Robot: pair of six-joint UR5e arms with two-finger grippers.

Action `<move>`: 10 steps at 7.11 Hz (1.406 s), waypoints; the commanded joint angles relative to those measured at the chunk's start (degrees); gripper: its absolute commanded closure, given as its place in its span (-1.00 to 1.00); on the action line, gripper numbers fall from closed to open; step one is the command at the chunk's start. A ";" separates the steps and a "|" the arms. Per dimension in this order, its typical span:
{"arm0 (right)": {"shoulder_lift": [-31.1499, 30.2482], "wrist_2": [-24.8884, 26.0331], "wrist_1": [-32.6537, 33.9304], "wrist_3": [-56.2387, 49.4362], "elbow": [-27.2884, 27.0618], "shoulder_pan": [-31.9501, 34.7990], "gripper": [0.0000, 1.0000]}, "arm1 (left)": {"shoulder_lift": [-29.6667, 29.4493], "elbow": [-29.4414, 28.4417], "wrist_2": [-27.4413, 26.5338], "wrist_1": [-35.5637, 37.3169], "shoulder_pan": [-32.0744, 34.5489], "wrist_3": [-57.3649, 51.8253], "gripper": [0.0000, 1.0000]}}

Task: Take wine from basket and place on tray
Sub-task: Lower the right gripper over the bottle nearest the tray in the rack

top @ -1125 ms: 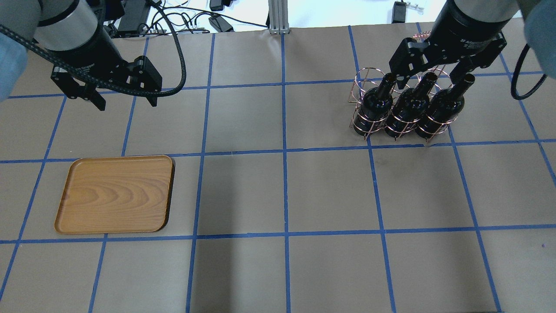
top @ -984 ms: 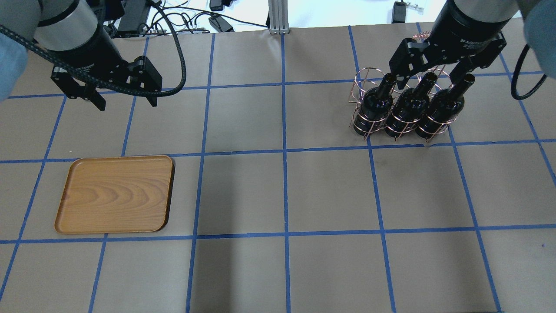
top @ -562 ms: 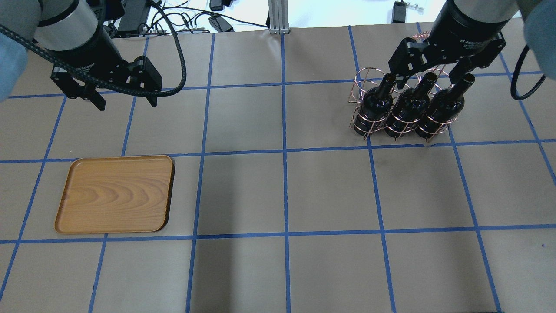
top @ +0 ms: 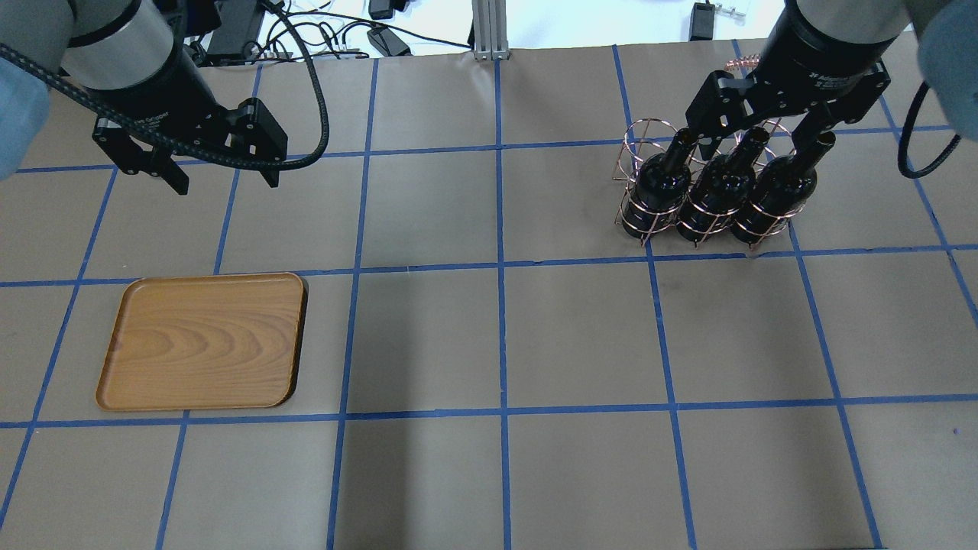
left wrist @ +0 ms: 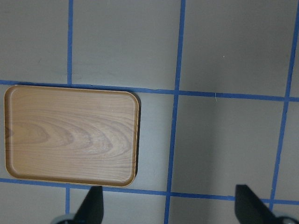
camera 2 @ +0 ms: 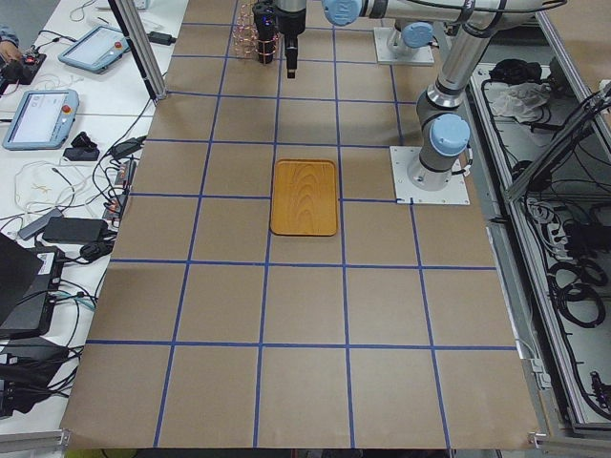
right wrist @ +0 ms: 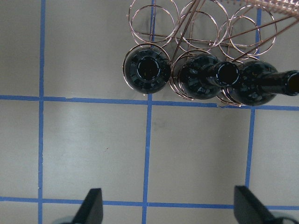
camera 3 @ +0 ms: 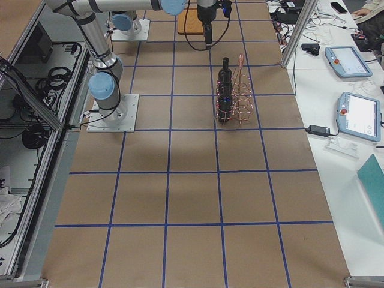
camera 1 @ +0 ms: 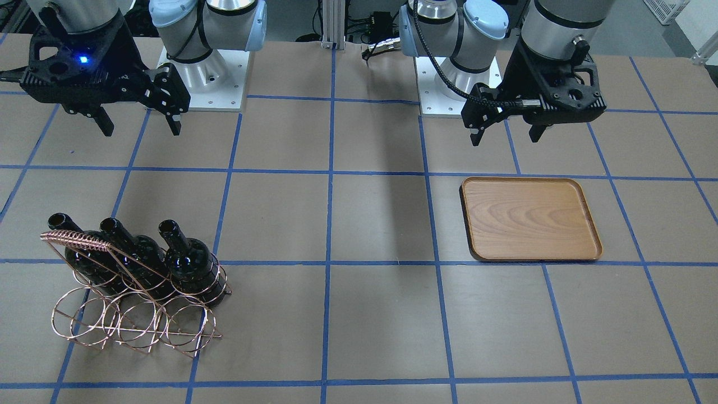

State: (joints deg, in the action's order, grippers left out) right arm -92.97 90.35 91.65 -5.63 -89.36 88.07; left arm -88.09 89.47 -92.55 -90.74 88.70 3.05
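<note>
The bench [top: 489,344] under me is covered in brown paper and ruled into squares by blue tape lines [top: 500,267]. On my left half lies the wooden tray [top: 202,341], flat on the paper with its grain showing and nothing on it.

Well apart from it, on my right half, stands the copper wire basket [camera 1: 137,306], two rows of round loops with a coiled handle bar [camera 1: 76,241] running along the top. The three wine bottles [top: 710,191] stand upright in it, side by side, each in its own loop, all in the row nearer my base. They are glossy and near-black, with long necks and open mouths, and each stands just clear of its neighbour. None is on the tray.

My right gripper [camera 1: 141,132] hangs above the bench on my side of the basket, spread wide and holding nothing. Its wrist camera looks almost straight down the mouth of the end bottle, with the other two leaning away in perspective. The two fingers [right wrist: 93,205] frame bare paper below the basket and touch neither wire nor glass.

My left gripper [top: 226,183] hangs high near the tray, also spread wide and empty. From its wrist camera the tray sits off to one side of the fingers.
</note>
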 commanded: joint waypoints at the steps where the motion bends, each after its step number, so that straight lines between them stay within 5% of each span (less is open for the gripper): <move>1: 0.24 0.53 0.98 -5.93 -0.02 -0.18 -1.00 | -0.06 0.44 0.00 0.04 -0.01 0.03 -1.00; 4: 3.83 -0.61 4.66 -14.63 -0.11 -4.99 -1.00 | 0.02 1.23 -0.79 -0.22 -0.01 0.11 -1.00; 10: 12.54 -0.88 13.28 -14.49 -1.51 -6.07 -0.84 | -0.50 1.23 -0.88 -0.13 -0.01 -0.15 -1.00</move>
State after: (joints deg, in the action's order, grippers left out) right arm -81.83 89.49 103.92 -20.20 -90.37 81.98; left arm -88.59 90.70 -93.37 -90.84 88.68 2.91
